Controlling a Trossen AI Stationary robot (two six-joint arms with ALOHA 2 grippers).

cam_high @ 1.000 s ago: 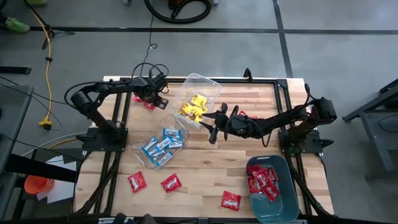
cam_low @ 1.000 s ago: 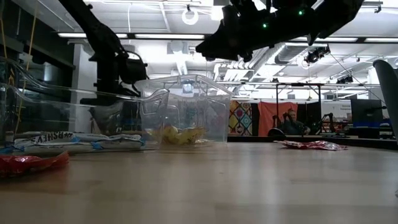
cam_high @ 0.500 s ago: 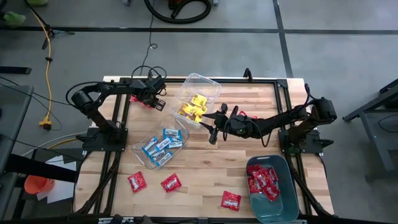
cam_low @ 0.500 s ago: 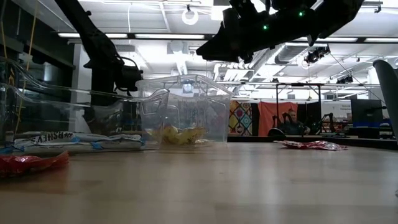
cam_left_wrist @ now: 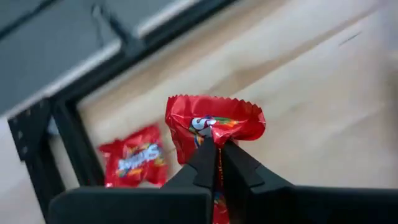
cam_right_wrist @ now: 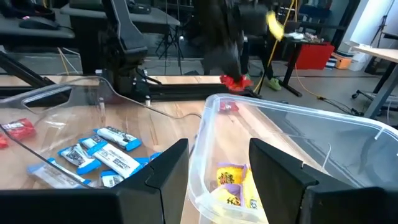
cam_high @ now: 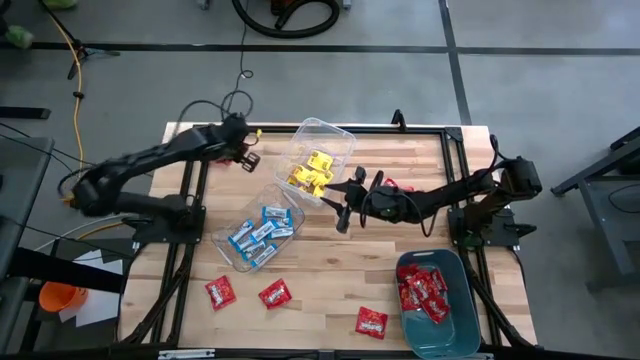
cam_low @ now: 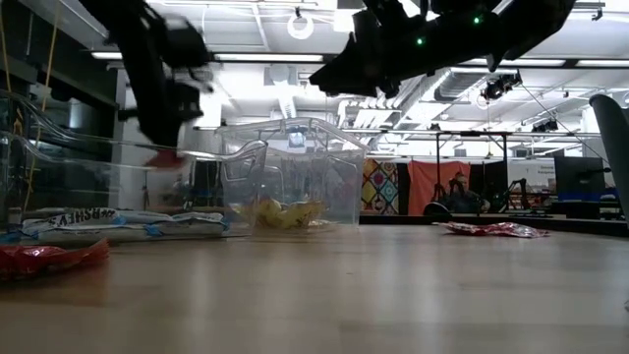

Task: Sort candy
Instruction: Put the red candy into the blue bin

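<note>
My left gripper (cam_left_wrist: 217, 148) is over the table's far left corner (cam_high: 243, 153), shut on a red candy packet (cam_left_wrist: 214, 121). A second red candy (cam_left_wrist: 134, 163) lies flat on the wood below it. My right gripper (cam_high: 345, 202) hangs open above the table at the near end of the clear tub of yellow candy (cam_high: 318, 160). Its fingers (cam_right_wrist: 168, 168) frame the tub's rim (cam_right_wrist: 205, 124) and touch nothing. A second clear tub (cam_high: 258, 235) holds blue-and-white candy. The teal bin (cam_high: 455, 335) holds red candy. My left gripper pinches the red packet between its two fingertips, low on the wrapper's middle (cam_left_wrist: 216, 140), so the crimped edge (cam_left_wrist: 214, 102) fans out past them. The fingers slant down from the table's left side. The packet (cam_low: 165, 157) is lifted clear of the table.
Loose red candies lie near the front edge (cam_high: 220, 291), (cam_high: 275, 293), (cam_high: 371, 322), and one lies beside the right arm (cam_high: 397, 185). Black frame rails (cam_high: 195, 170) run along the table's left and far sides. Bare wood (cam_high: 340, 260) spans the middle.
My left gripper has taken hold of a red candy at the far left corner and risen with it, and its arm has swung back toward the table's left edge. The packet is now clear of the wood. My right gripper has kept still.
</note>
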